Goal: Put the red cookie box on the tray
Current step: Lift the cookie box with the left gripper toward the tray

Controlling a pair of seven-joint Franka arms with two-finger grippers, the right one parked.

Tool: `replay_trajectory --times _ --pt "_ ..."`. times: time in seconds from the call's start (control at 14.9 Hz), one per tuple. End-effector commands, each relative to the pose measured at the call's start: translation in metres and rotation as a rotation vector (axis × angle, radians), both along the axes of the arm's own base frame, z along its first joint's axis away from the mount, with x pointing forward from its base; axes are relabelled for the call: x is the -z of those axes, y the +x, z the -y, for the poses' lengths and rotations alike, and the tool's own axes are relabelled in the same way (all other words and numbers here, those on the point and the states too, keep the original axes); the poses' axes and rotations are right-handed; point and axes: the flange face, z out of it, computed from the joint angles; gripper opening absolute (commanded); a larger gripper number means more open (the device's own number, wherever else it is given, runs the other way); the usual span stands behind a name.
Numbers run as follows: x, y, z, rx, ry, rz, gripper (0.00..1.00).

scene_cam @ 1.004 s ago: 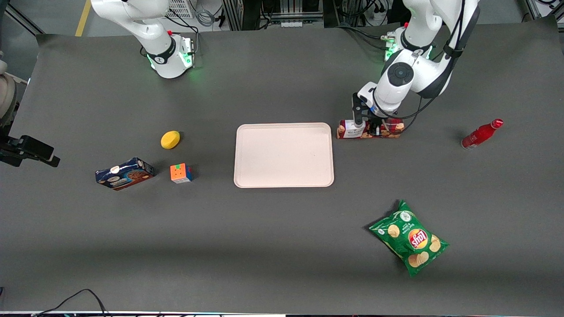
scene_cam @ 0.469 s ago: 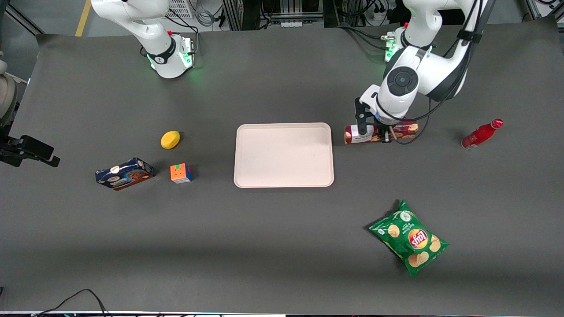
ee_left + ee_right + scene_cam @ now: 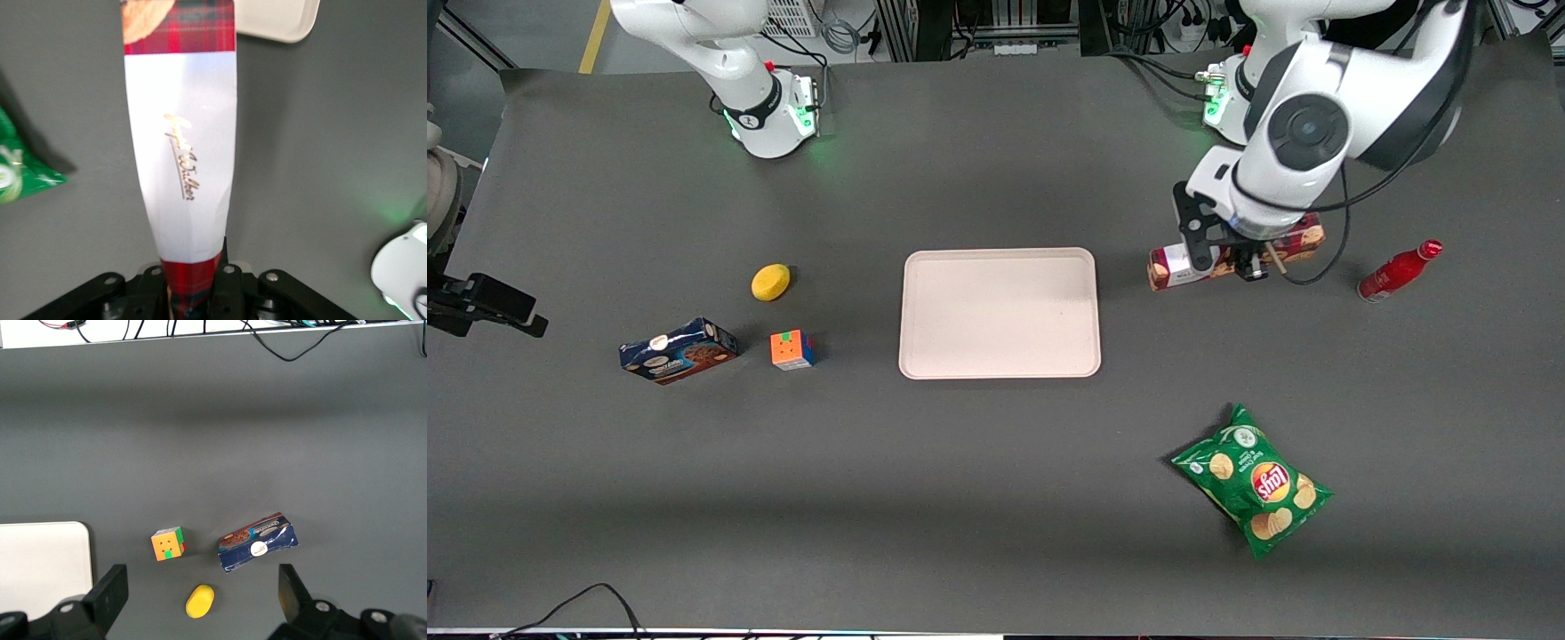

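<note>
The red cookie box (image 3: 1232, 257) is in the gripper (image 3: 1224, 264), clamped near its middle and held slightly tilted beside the tray (image 3: 1000, 312), toward the working arm's end of the desk (image 3: 996, 498). The front view shows the box apart from the tray's rim, with bare desk between them. Only the left wrist view shows the grip itself: the fingers (image 3: 223, 283) are closed on the tartan middle of the box (image 3: 180, 160), whose white label runs away from the camera toward a corner of the tray (image 3: 277, 19).

The tray holds nothing.

From the tray, the red bottle (image 3: 1399, 271) lies at about 3 o'clock, the chip bag (image 3: 1252, 481) at about 4 o'clock. Toward the parked arm's end sit a puzzle cube (image 3: 791, 349), a yellow lemon-like object (image 3: 770, 282) and a blue cookie box (image 3: 679, 350); the right wrist view shows these three well apart from one another.
</note>
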Motion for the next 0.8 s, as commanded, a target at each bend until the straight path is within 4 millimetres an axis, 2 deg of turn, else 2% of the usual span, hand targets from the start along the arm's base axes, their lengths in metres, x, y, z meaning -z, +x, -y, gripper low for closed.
replay_trajectory --times 0.0,0.2,0.4,0.74 --pt "-0.069 0.013 0.004 -0.029 -0.031 0.013 0.17" --pt "-0.093 0.009 0.013 -0.193 -0.032 0.041 0.15" --pt "-0.098 -0.013 0.054 -0.402 -0.018 0.073 0.16" --pt "-0.094 -0.045 0.108 -0.866 -0.018 0.047 0.16"
